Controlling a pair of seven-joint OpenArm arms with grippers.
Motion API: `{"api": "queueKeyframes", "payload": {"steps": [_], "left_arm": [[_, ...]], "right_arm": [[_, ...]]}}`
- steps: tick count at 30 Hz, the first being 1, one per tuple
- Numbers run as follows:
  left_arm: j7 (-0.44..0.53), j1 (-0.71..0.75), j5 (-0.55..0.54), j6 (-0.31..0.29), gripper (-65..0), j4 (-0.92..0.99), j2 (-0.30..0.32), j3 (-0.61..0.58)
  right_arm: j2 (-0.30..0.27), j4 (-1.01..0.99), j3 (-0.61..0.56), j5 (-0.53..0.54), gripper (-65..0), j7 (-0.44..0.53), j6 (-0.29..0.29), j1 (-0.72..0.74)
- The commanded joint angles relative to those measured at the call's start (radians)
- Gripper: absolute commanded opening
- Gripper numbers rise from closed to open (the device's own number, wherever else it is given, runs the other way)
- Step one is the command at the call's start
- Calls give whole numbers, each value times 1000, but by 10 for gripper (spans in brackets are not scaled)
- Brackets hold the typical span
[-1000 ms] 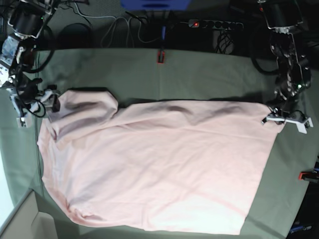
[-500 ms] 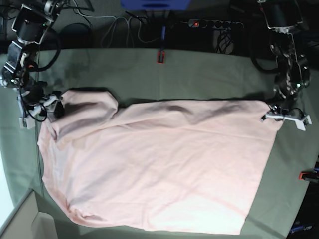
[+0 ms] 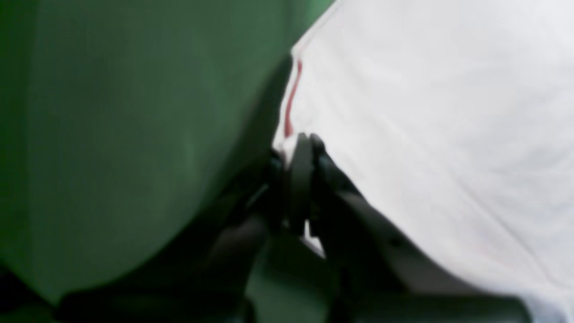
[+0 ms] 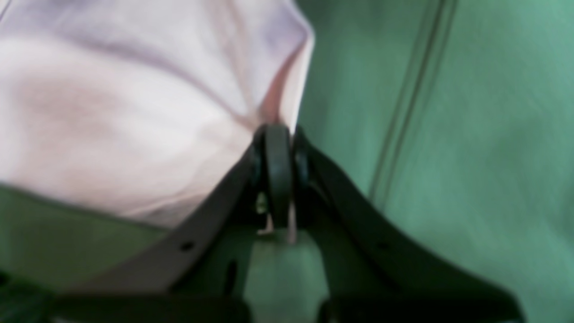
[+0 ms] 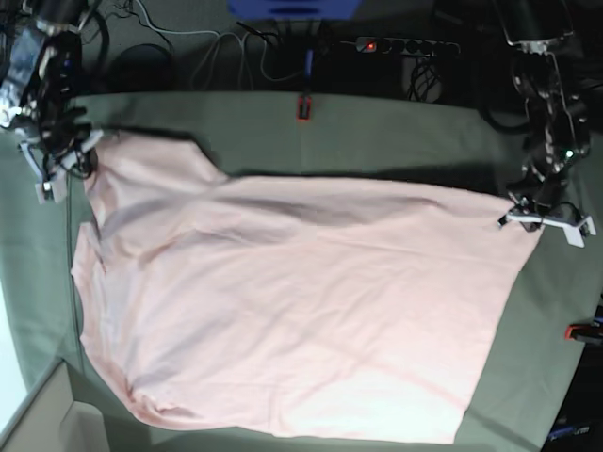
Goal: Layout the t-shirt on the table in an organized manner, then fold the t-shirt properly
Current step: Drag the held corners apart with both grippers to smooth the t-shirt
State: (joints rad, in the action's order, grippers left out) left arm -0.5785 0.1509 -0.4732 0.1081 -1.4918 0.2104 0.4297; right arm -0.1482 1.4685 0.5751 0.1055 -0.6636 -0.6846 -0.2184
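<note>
The pale pink t-shirt (image 5: 292,301) lies spread plain side up over most of the table (image 5: 396,141); no lettering shows. My right gripper (image 5: 80,155), at the base view's far left, is shut on the shirt's back left corner and holds it lifted. In the right wrist view the jaws (image 4: 278,148) pinch a fold of pink cloth (image 4: 134,112). My left gripper (image 5: 523,212), at the base view's right, is shut on the shirt's back right corner. In the left wrist view the gripper (image 3: 300,152) grips the shirt's edge (image 3: 426,112).
A red clamp (image 5: 303,106) sits at the table's back edge and another (image 5: 584,331) at the right edge. A power strip (image 5: 405,45) and cables lie behind the table. A cardboard box (image 5: 42,419) stands at the front left corner.
My right gripper has moved toward the table's back with the shirt's corner, pulling that corner up and back. My left gripper has barely moved.
</note>
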Motion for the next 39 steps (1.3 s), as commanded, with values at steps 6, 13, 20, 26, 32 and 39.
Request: {"api": "queueKeyframes", "payload": {"steps": [6,13,20,26,32,39], "left_arm": [[19,75,3,0,-649,-59,11,4],[19,97,3,0,-649,-48,11,4],[19,100,3,0,-649,-48,11,4],[19,132,3,0,-649,-46,19,4],[19,134,4,0,-649,-10,21,4],[16,157,3,-3,-649,-19,17,114]], "right_arm": [[58,337,-7,23,-650,-52,-14,-181],[149,507,-8,23,-650,-54,-14,-379],[170,516,-43,24,-650,-52,-14,-468],[207,528,-46,23,-650,32,-14,-543],[232,533,-23,23,-650,95,-14,-600],[230,532,-22,23,-650,169,-14,-660]]}}
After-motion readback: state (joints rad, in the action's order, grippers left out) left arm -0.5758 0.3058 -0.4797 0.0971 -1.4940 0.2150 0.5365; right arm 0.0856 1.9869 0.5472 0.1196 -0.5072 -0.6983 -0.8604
